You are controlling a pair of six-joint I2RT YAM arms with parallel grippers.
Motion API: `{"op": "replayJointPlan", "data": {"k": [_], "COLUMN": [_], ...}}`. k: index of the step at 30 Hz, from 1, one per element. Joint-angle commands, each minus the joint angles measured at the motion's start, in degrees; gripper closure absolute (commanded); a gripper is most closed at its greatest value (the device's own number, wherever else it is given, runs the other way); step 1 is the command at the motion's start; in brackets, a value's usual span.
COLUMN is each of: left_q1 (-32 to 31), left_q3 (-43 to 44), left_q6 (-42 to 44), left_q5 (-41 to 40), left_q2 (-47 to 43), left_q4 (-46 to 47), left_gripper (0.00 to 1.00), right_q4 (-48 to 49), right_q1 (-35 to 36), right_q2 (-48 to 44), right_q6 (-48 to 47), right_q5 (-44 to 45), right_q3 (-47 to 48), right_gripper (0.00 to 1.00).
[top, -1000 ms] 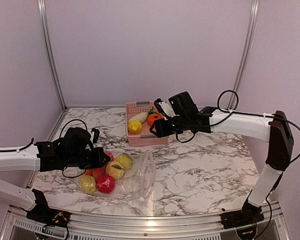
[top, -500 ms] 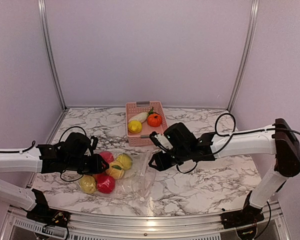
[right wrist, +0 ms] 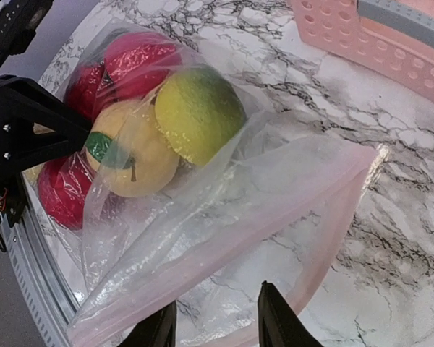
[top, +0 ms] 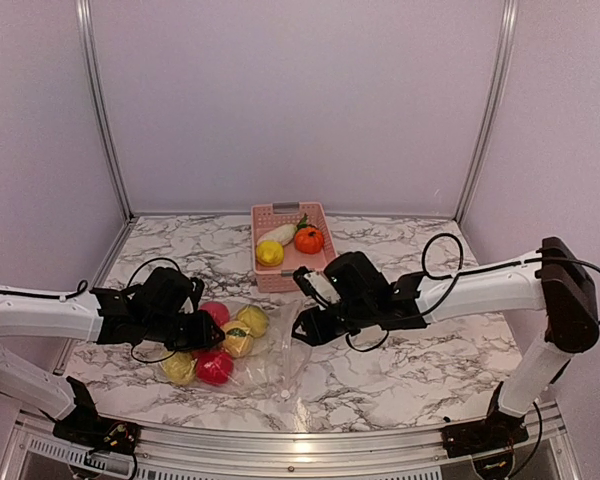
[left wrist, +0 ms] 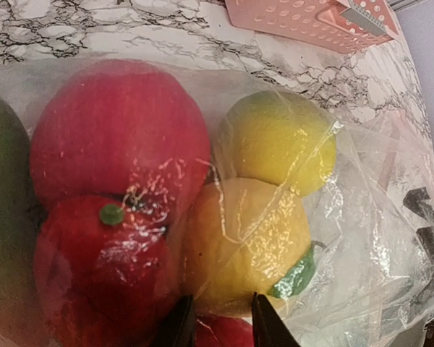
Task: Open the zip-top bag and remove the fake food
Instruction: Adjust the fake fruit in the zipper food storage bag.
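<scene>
The zip-top bag [top: 276, 362] lies flat on the marble near the front, its pink zip edge [right wrist: 325, 217] gaping toward the right. Inside it the fake food shows as red [left wrist: 119, 137], yellow-green [left wrist: 278, 137] and yellow [left wrist: 242, 238] fruits. More fake food, a white radish [top: 278, 234], an orange piece [top: 308, 240] and a yellow one [top: 269, 253], lies in the pink basket [top: 320, 268]. My left gripper [top: 208, 333] [left wrist: 217, 325] sits at the bag's closed end, fingers slightly apart against the film over the yellow fruit. Over the bag's mouth my right gripper [top: 302, 330] [right wrist: 217, 325] hangs open.
The pink basket stands behind the bag, toward the back middle of the table. Purple walls with metal posts [top: 100, 110] close in the back and sides. The table's front rail [top: 300, 455] runs just below the bag.
My right arm has swung from over the basket down and left to the bag's mouth, its jaws narrowing. My left gripper has opened a little and moved lower.
</scene>
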Motion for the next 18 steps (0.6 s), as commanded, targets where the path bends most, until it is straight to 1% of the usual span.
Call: {"op": "replayJointPlan", "data": {"k": [1, 6, 10, 16, 18], "left_q1": [0.27, 0.31, 0.36, 0.35, 0.36], "left_q3": [2.29, 4.7, 5.94, 5.44, 5.09], "left_q6": [-0.04, 0.34, 1.04, 1.31, 1.37], "left_q5": [0.41, -0.25, -0.25, -0.25, -1.79], "left_q2": [0.46, -0.03, 3.72, 4.67, 4.66], "left_q4": [0.75, -0.06, -1.14, -2.87, -2.83], "left_gripper": [0.72, 0.73, 0.75, 0.79, 0.79], "right_q4": [2.96, 3.84, 4.35, 4.49, 4.68], "right_q1": [0.64, 0.68, 0.67, 0.67, 0.66], "right_q2": [2.49, 3.74, 4.37, 4.47, 4.75], "right_q6": [0.91, 0.99, 1.11, 0.87, 0.83], "right_q5": [-1.27, -1.72, -2.06, -2.12, -2.29], "right_q3": [-0.77, -0.87, -0.92, -1.01, -1.03], "right_gripper": [0.64, 0.64, 0.64, 0.65, 0.65]}}
